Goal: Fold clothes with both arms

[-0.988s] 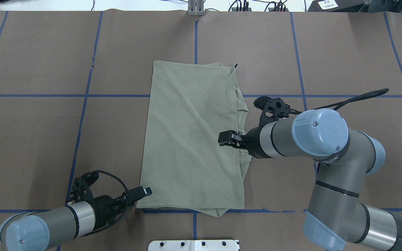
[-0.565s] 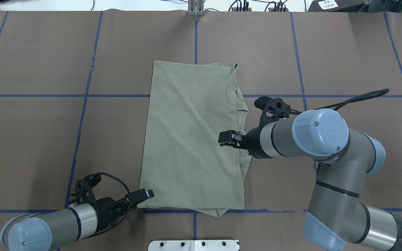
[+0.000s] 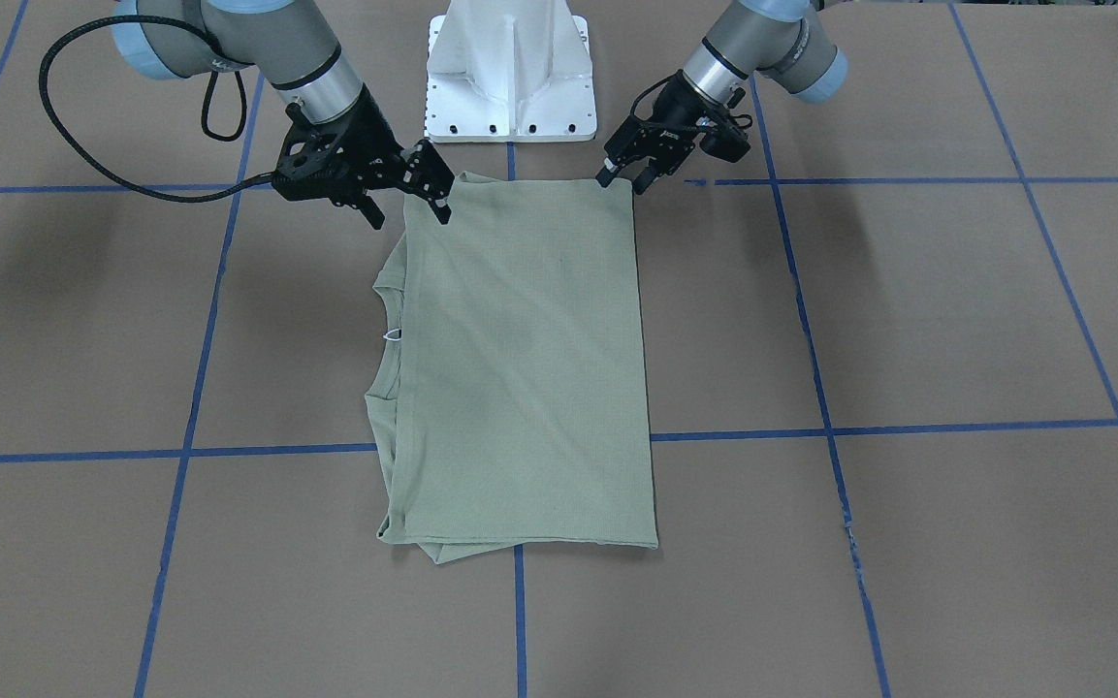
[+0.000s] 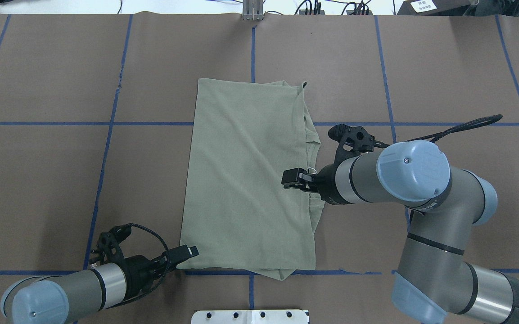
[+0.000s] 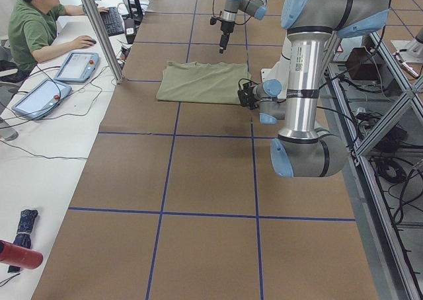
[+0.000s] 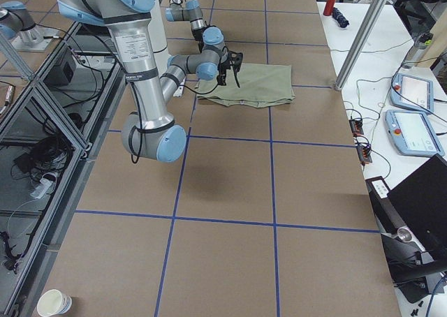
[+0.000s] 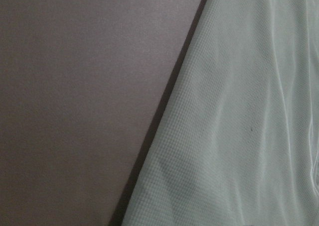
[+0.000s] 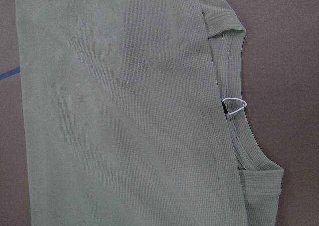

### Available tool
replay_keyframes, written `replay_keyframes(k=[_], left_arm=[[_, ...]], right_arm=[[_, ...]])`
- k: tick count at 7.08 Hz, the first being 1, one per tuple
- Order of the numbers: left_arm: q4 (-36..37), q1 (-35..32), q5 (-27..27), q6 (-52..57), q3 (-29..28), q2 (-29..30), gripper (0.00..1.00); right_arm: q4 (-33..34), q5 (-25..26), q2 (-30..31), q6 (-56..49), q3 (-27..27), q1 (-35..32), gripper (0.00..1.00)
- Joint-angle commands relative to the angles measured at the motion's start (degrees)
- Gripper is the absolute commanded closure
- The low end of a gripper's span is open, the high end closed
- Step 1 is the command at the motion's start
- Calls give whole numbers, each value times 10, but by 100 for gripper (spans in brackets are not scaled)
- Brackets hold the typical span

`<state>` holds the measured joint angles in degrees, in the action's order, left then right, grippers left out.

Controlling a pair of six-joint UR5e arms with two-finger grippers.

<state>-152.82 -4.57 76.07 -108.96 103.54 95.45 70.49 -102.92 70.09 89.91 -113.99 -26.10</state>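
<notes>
While the left gripper hung with its fingers parted and empty, its tips sat just at the shirt's corner nearest it; whether they touched the cloth could not be told. To that gripper's right the shirt lay flat, folded into a long rectangle. Its neckline and white tag showed along the edge toward the right gripper, which was spread wide above that edge, gripping nothing. Bare brown table, crossed by blue tape lines, lay open outward of both grippers. Counted: one shirt, two grippers, the left arm and the right arm.
</notes>
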Motion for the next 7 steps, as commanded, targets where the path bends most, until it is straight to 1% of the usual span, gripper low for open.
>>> replay_keyframes(k=[1,2,3,4,6,7], left_arm=[[1,0,0,1,-1,4,9],[1,0,0,1,-1,8,21],[1,0,-1,1,-1,11,47],[1,0,0,1,-1,11,52],[2,0,0,1,-1,9,52],[2,0,0,1,-1,10,54]], right_arm=[[0,0,0,0,0,0,0],[0,0,0,0,0,0,0],[0,0,0,0,0,0,0],[0,0,1,0,0,0,0],[1,4,2,2,2,0,0],[4,20,9,38,4,3,0]])
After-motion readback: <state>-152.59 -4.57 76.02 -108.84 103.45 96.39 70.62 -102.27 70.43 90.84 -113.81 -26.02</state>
